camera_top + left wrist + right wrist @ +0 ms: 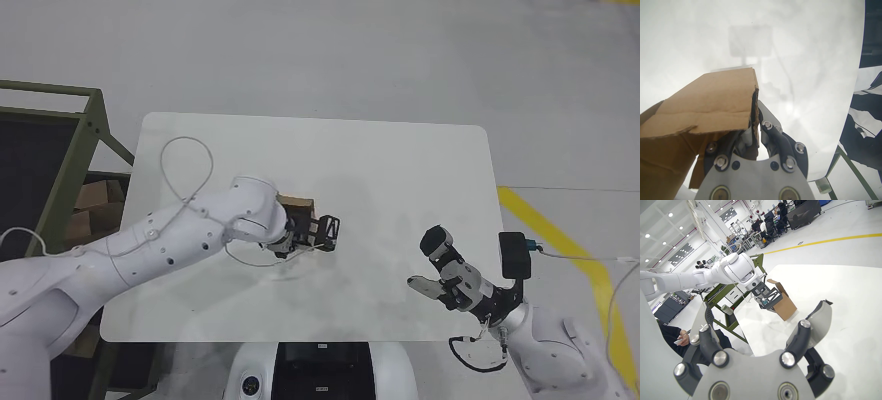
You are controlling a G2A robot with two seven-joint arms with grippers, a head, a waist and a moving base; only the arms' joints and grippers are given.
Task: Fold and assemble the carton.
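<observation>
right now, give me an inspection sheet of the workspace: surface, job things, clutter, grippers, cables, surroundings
surface: white table, glossy
job's things: brown carton, partly folded, top flaps open
clutter: nothing seen
grippers: left gripper shut on a carton wall; right gripper open, apart from the carton
cables: white cable looped above the left arm
surroundings: green rack beside the table; yellow floor line

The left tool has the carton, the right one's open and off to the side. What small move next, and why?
Probably keep adjusting the carton with the left tool, the right one staying where it is. The left tool is shut on one carton wall, a flap stands open, and the right tool sits open and apart near the table edge, so the adjusting likely stays with the left one for now.
</observation>
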